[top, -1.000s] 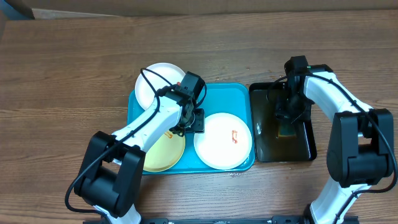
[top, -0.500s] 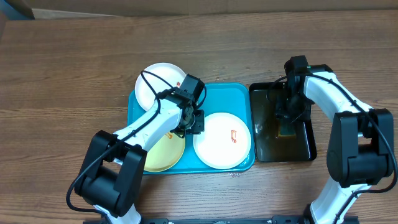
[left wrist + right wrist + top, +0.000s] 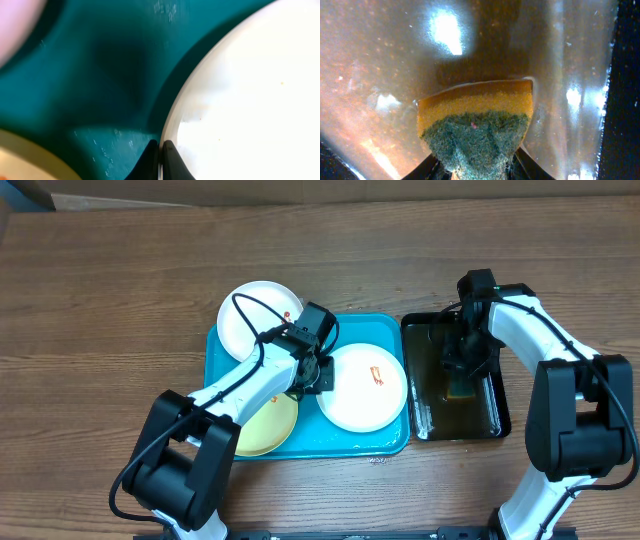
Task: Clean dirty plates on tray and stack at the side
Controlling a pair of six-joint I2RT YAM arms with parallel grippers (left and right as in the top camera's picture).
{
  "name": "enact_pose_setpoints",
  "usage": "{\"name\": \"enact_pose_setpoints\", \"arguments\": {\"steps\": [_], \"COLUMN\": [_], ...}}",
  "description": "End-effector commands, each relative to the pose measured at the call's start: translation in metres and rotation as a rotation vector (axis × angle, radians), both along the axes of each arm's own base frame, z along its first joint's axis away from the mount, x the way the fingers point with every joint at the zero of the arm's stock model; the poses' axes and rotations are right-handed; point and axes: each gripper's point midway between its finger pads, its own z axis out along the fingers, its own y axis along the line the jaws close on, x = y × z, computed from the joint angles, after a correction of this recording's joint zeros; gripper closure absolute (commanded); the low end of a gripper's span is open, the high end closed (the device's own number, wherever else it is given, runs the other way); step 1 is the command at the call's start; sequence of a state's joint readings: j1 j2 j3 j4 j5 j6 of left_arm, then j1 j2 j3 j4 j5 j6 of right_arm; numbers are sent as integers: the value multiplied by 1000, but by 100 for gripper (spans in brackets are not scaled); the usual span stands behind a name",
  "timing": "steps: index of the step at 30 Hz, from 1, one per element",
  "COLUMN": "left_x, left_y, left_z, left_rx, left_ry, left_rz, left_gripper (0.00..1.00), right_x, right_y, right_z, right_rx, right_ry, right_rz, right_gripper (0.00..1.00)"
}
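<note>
Left claw (image 3: 318, 372) is pinched shut on the left rim of the white plate (image 3: 368, 390). The left wrist view shows both tips meeting on the rim edge (image 3: 160, 150), one on each side. That plate sits in the right half of the tray (image 3: 372, 444), with a red smear on its right part. Its far edge is near the tray's right rim. There is a dark shadow under the gripped edge; can't tell if it is lifted off the tray floor.

Back plate (image 3: 255, 320) is white with a small red mark near its right edge. It sits at the tray's back-left corner and overhangs the rim onto the table (image 3: 120, 280).

Yellow plate (image 3: 268, 425) is in the front-left of the tray, partly covered by the left arm, just beside the white plate. Can't tell if they touch.

Right claw (image 3: 462, 372) is down inside the black tray (image 3: 494, 422), which stands just right of the blue tray. It is closed partway on a sponge (image 3: 477, 120), a finger on each side. The sponge has a yellow body and a green scouring face toward the camera. It rests against the wet, shiny tray floor, with brownish liquid around it.
</note>
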State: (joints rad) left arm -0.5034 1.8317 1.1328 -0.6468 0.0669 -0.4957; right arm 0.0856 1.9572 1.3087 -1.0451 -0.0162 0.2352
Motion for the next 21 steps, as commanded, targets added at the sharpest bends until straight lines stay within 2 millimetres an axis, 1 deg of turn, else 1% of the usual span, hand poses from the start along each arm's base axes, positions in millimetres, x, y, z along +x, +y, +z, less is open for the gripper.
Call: {"name": "enact_pose_setpoints", "arguments": {"steps": [1,4,6,7,8,9,10,14,17,18,21], "left_x": [11,20,24,25,25,24,22,12,6,6,4], "left_y": [9,14,17,19,21,23,24,19,12,12,11], "left_z": [-4,-2,-1,-1,-2,-2,-2,-4,-4,-4,-4], "left_rx": [39,46,41,42,42,40,38,3,-32,-31,-29], "left_ry": [-40,-71,-77,-76,-73,-65,-54,-2,25,26,28], "left_rz": [32,51,64,69,74,77,79,69,56,53,49], "left_gripper": [96,95,89,84,78,71,69,68,69,69,68], "right_x": [1,2,2,2,2,2,2,2,2,1,-3], "right_y": [3,3,3,3,3,3,3,3,3,3,3], "right_z": [-2,-2,-2,-2,-2,-2,-2,-2,-2,-2,-2], "right_rx": [8,8,9,9,8,8,8,8,8,8,6], "right_ry": [-7,-10,-11,-10,-10,-10,-10,-11,-9,-5,8], "right_rz": [2,2,2,2,2,2,2,2,2,2,3], "right_gripper": [65,65,64,60,52,47,46,46,54,55,52]}}
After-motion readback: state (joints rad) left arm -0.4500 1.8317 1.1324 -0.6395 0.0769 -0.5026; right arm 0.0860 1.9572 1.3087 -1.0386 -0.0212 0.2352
